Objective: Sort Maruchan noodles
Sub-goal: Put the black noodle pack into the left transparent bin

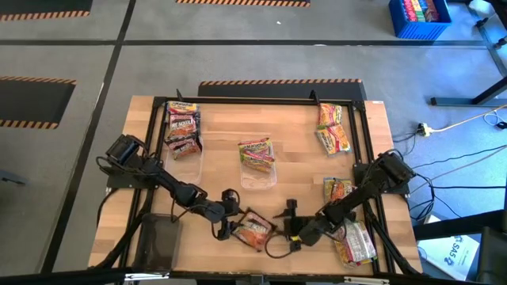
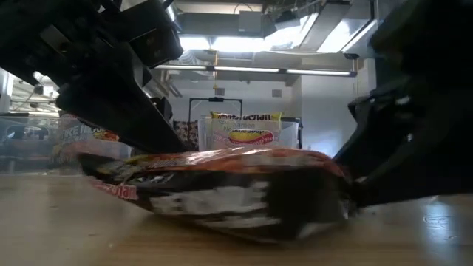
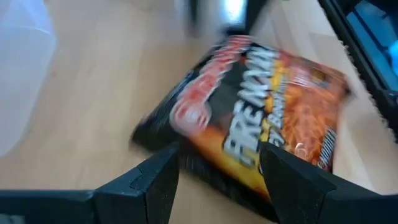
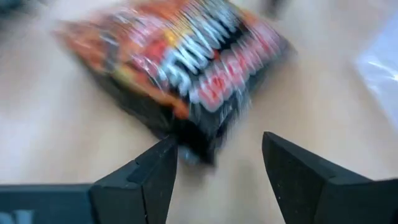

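A Maruchan noodles packet (image 1: 255, 229), black, red and orange, lies flat on the wooden table near its front edge, between my two grippers. My left gripper (image 1: 229, 214) is open at the packet's left side. In the left wrist view the packet's dark edge (image 3: 217, 177) reaches into the gap between the fingers. My right gripper (image 1: 291, 224) is open at the packet's right side. In the right wrist view a corner of the packet (image 4: 194, 144) lies just ahead of the gap, close to one finger (image 4: 158, 165). The low view shows the packet (image 2: 222, 196) resting on the table between the two arms. My left gripper is open around the packet's dark edge (image 3: 249, 186), coming slantwise from the table's left. One finger (image 3: 292, 180) stands in front of that edge, and I cannot tell whether it touches. The packet lies flat on the table.
Clear trays stand farther back: one at the far left with dark red packets (image 1: 183, 131), and one in the middle with a yellow packet (image 1: 257, 154). Orange packets (image 1: 333, 131) lie at the far right. Loose packets (image 1: 352, 241) lie near the right arm. A black frame (image 1: 253, 100) borders the table.
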Controlling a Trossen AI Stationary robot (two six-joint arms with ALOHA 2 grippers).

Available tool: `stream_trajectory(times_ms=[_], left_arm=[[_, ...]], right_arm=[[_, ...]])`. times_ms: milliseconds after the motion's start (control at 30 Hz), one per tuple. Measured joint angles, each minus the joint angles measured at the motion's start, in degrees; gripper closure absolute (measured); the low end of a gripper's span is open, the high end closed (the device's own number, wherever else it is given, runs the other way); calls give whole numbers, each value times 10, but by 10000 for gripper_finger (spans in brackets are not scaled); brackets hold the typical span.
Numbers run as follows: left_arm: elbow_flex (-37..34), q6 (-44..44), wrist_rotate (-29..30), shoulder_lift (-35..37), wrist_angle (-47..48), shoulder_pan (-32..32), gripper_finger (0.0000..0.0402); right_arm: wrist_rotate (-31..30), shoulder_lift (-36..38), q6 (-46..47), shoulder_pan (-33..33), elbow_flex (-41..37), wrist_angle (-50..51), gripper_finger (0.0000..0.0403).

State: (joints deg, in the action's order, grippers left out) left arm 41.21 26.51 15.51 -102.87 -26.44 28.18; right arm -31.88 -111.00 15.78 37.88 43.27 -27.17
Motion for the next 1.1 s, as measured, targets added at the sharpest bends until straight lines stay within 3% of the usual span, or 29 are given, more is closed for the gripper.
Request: stream_trajectory(times_ms=[100, 200, 533, 800, 900, 1100], left_arm=[[0, 1, -2, 0, 0, 2, 188], [0, 0, -2, 0, 0, 4, 188], [0, -3, 25, 63, 19, 40, 188], [0, 36, 54, 64, 70, 51, 188], [0, 63, 56, 64, 81, 50, 188], [0, 95, 45, 64, 85, 48, 188]], right_arm=[[-32, 0, 14, -18, 0, 30, 185], [-26, 13, 22, -36, 0, 52, 185], [63, 164, 123, -56, 0, 173, 185], [144, 152, 243, -60, -1, 159, 181], [187, 129, 283, -54, -1, 148, 159], [189, 86, 349, -48, -1, 121, 85]])
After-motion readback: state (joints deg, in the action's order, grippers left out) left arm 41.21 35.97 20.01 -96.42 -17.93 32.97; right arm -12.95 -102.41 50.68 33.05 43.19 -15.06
